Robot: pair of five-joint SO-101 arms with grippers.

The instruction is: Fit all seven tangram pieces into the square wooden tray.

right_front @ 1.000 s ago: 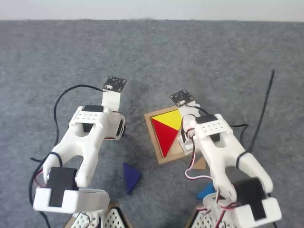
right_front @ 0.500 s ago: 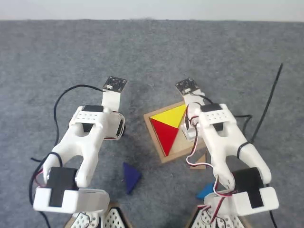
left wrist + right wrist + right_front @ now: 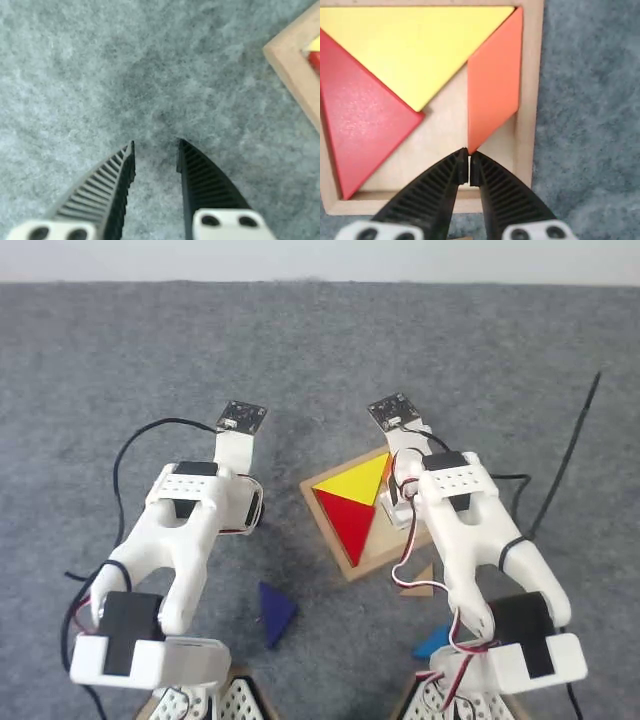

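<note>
**A:** Where do you stand in the high view?

**B:** Your tray (image 3: 380, 562) sits mid-frame on the grey surface (image 3: 300, 360). The yellow triangle (image 3: 358, 483) and red triangle (image 3: 345, 520) are seated in it. Three pieces lie loose below it: a dark blue triangle (image 3: 275, 612), a small tan triangle (image 3: 418, 580) and a light blue piece (image 3: 432, 643). I judge you are under halfway.

**A:** And the left wrist view?

**B:** Your left gripper (image 3: 155, 145) hangs with its jaws apart over bare surface, holding nothing. The tray's corner is at the upper right.

**A:** The right wrist view?

**B:** Your right gripper (image 3: 469, 157) is pressed together and empty. Its tips are right at the lower point of the orange parallelogram (image 3: 492, 75), which lies along the tray's right wall beside the yellow triangle. I read this as seating that piece. Next you likely need to lift clear, open, and fetch a loose piece. The tan triangle lies nearest.

**A:** Any writing?

**B:** I can read none on the tray or the pieces.
</note>
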